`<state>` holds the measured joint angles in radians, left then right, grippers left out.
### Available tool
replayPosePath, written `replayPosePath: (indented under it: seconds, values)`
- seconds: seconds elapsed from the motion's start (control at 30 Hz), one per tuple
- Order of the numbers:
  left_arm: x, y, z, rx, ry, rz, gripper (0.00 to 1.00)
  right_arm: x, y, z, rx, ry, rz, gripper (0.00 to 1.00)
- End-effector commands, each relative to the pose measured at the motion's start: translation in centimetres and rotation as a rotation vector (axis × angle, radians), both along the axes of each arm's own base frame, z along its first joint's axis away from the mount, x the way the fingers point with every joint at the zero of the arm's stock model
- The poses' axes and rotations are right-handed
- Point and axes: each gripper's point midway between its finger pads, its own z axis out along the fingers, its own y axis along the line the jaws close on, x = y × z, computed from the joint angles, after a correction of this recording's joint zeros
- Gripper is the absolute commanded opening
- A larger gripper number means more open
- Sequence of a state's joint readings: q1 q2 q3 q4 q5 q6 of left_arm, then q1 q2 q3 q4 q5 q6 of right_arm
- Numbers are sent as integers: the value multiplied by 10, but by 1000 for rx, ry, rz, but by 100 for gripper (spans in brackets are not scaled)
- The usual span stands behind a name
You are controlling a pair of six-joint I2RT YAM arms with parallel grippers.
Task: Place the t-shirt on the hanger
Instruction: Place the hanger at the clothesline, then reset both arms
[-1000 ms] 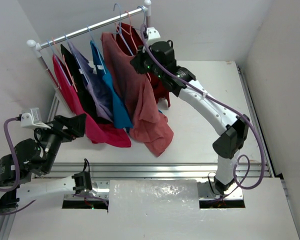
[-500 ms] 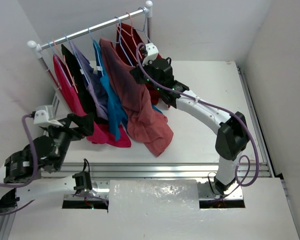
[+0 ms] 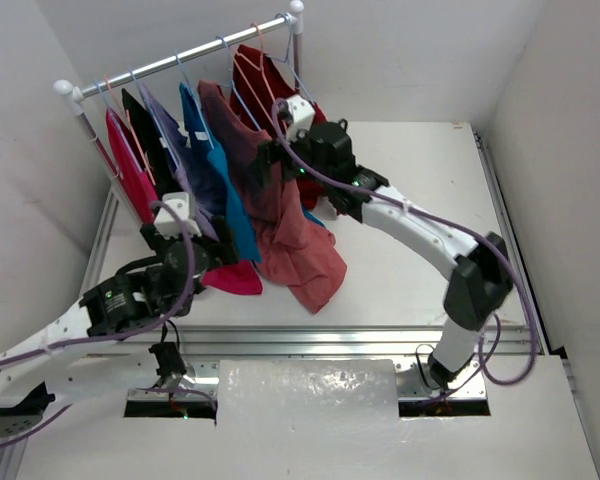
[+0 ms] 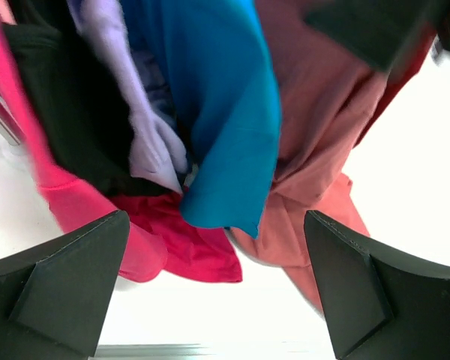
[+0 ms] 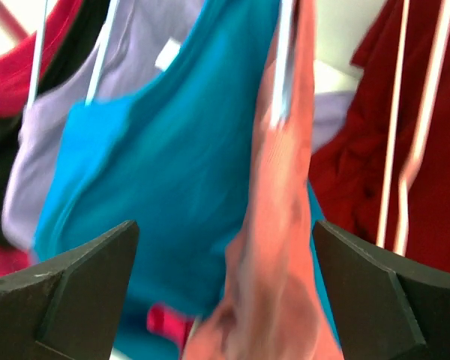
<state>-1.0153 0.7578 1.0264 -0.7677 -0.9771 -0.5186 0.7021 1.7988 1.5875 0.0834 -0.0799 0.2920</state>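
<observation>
The salmon t-shirt (image 3: 285,225) hangs from the rail between the teal and maroon shirts, its hem bunched low. In the right wrist view it is a salmon fold (image 5: 285,225) running down from the pale wire of the hanger (image 5: 283,67). My right gripper (image 3: 272,160) is at the shirt's upper part, open (image 5: 225,255), with the fold loose between its wide fingers. My left gripper (image 3: 215,258) stands open (image 4: 216,247) in front of the hanging shirts, holding nothing, with the salmon shirt (image 4: 315,112) ahead to the right.
On the white rail (image 3: 180,55) also hang magenta (image 3: 130,180), black, lavender (image 3: 175,140), teal (image 3: 215,170) and dark maroon (image 3: 265,75) shirts. The white table (image 3: 410,260) lies beneath. Walls close in on the left, back and right.
My right gripper was shut at the shirt's top and has opened, letting go. My left arm has swung right and forward, up to the hanging shirts.
</observation>
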Motion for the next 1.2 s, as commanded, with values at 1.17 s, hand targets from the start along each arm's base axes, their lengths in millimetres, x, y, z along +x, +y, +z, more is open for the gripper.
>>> replayPosePath:
  seconds: [1.17]
  values:
    - [12,98,-6,-166,-140,201,100,-257,-365,-40,-302,115,-661,99]
